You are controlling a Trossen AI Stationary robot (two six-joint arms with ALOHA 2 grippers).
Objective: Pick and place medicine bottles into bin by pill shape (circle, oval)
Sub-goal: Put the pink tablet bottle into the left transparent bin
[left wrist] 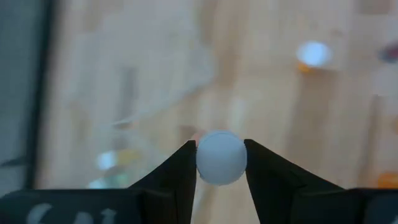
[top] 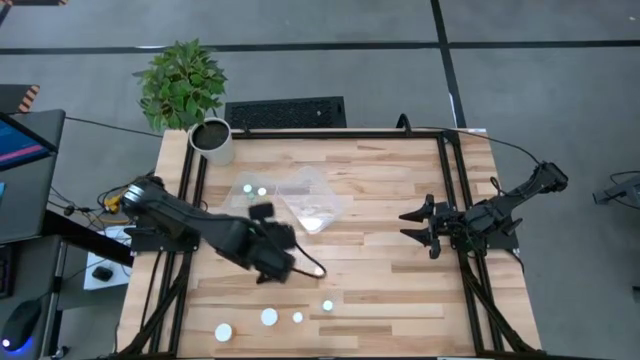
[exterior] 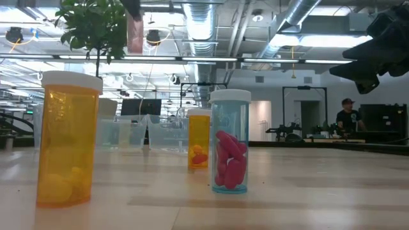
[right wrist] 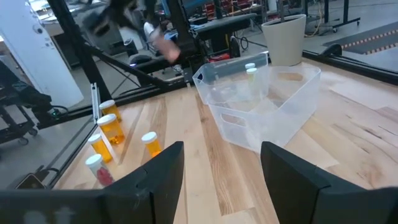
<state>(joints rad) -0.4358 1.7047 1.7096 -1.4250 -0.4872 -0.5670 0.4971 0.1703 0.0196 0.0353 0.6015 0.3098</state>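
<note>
**Left gripper has a white-capped bottle pinched over the table**

Orange bottle (exterior: pixel 68 139) sits closest to the low camera, way bigger in frame than anything else: see-through amber body, round white cap, yellowish pills piled at the bottom. To its right is a clear bluish bottle (exterior: pixel 230 142) with long pink pills, and farther back a second orange one (exterior: pixel 199 138) with a few pills inside. All three stand upright on the wooden table (top: pixel 390 290).

From above, four white caps (top: pixel 270 317) are strung along the near edge, well apart from the clear plastic bin (top: pixel 312 203) up by the table's middle. Two more caps (top: pixel 255 189) show just left of it, apparently in a second clear compartment, though I can't tell for sure. The white plant pot (top: pixel 213 141) sits at the far left corner.

Left gripper (left wrist: pixel 221 163) is clamped on a bottle: its wrist view shows the round white cap (left wrist: pixel 221 157) squeezed between both dark fingers (left wrist: pixel 181 171). The body below is blurred, so no idea on pill shape. In the high view that gripper (top: pixel 275 262) is left of center, between the bin and the near row.

Right gripper (right wrist: pixel 222 163) hangs by the right edge (top: pixel 425 224) with fingers spread wide and nothing between them, facing the bin.
</note>
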